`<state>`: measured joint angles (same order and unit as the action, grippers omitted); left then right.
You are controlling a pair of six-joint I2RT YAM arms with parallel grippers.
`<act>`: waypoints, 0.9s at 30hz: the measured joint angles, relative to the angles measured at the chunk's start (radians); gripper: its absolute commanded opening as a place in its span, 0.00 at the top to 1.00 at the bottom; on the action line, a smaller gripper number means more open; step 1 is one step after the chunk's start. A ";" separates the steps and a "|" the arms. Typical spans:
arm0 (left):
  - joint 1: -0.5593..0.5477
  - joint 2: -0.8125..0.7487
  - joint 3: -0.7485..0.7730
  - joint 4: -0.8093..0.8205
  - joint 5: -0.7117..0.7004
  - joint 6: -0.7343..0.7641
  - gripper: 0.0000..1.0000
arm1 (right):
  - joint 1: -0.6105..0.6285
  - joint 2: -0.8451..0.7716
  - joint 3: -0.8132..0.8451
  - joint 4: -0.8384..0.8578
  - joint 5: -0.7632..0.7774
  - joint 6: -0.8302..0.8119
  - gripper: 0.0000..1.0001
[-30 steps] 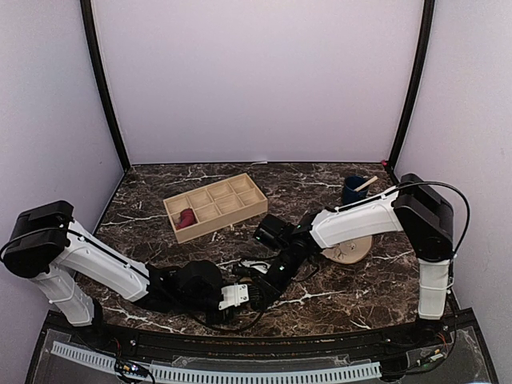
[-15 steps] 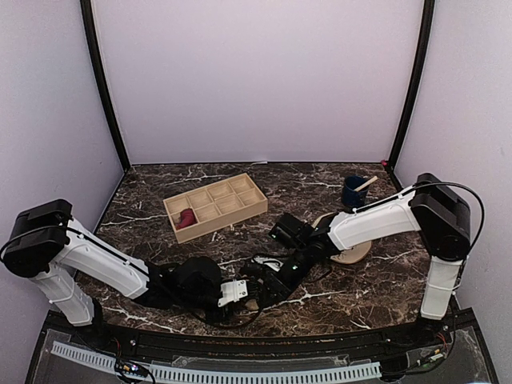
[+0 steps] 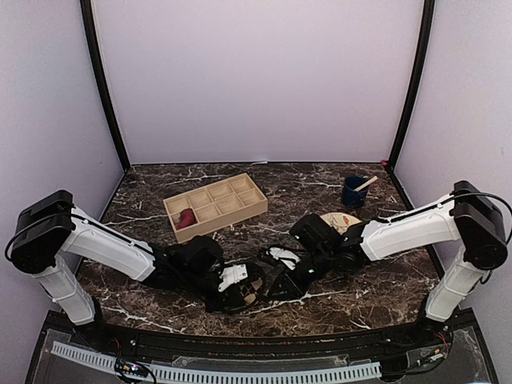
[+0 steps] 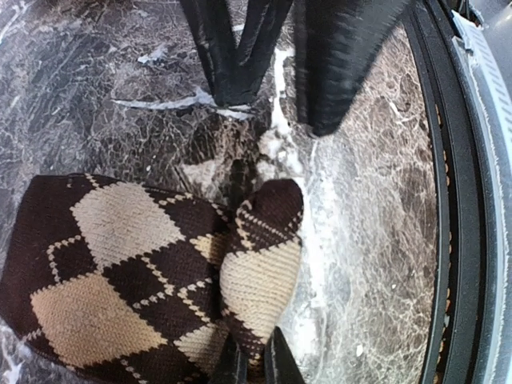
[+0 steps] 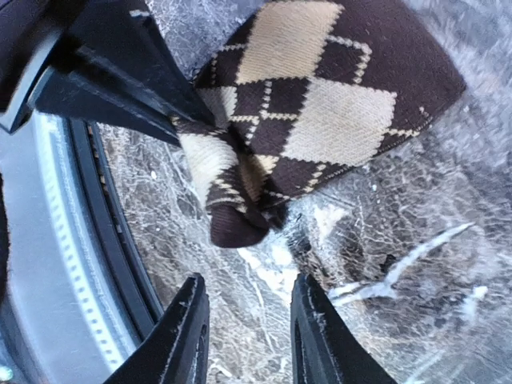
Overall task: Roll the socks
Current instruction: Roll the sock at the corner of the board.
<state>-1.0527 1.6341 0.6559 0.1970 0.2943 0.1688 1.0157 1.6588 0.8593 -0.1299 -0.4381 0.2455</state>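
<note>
A brown and beige argyle sock lies on the marble table near its front edge. It also shows in the right wrist view and in the top view. My left gripper is shut on the sock's folded end; in the top view the left gripper lies low on the table. My right gripper is open and empty, a short way off the sock's dark tip. In the top view the right gripper sits just right of the sock.
A wooden compartment tray holding a red thing stands at the back left. A blue cup with a stick and a round wooden disc are at the back right. The table's black front rail runs close by.
My right arm has drawn back to the right, its gripper now off the sock and open. My left gripper has stayed in place with the sock's end in it.
</note>
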 measured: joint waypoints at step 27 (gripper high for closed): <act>0.153 0.184 0.153 -0.151 0.493 -0.072 1.00 | 0.266 -0.019 -0.092 0.212 0.510 -0.333 0.58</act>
<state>-0.8997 1.8179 0.8085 0.0460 0.7876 0.0967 1.2819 1.6398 0.7677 0.0826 0.0719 -0.0872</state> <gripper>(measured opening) 0.055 0.409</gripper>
